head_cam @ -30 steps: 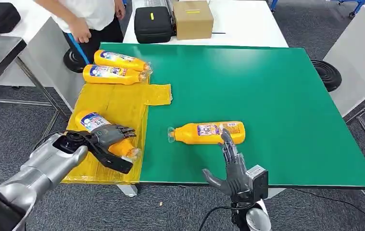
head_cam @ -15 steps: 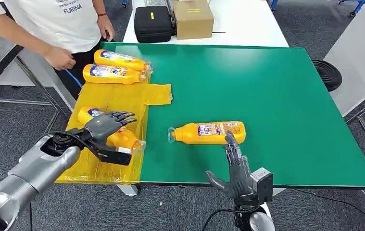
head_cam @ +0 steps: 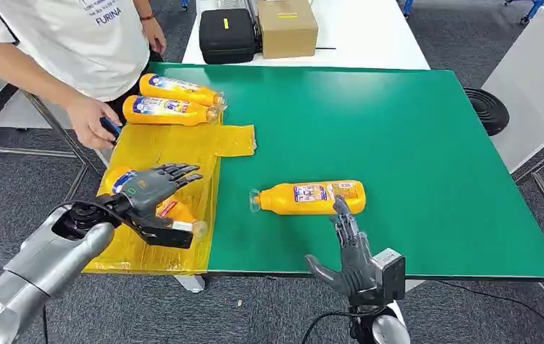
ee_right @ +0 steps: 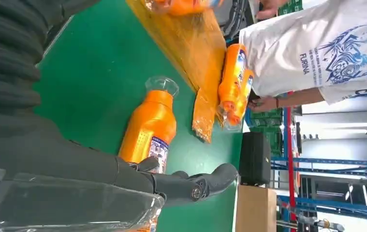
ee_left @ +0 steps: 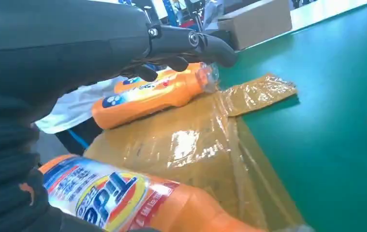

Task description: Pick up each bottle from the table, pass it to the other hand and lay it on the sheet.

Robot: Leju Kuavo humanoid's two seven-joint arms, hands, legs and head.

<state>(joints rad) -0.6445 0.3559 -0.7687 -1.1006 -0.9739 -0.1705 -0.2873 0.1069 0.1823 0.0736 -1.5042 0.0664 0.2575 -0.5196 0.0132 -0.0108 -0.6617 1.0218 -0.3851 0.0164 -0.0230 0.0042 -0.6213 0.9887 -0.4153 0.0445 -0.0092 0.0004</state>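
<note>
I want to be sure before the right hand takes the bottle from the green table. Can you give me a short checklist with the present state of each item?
1. Right hand free to grasp: ok, fingers apart, holding nothing.
2. Bottle on the green table reachable: ok, it lies on its side just beyond the right hand's fingertips.
3. Left hand free to receive: ok, its fingers are spread above the nearest bottle on the sheet, not closed on it.
4. Room on the yellow sheet: ok, bare plastic between the near bottle and the two far bottles.
5. Person's hand away from the sheet: not ok, it is at the sheet's edge.
</note>
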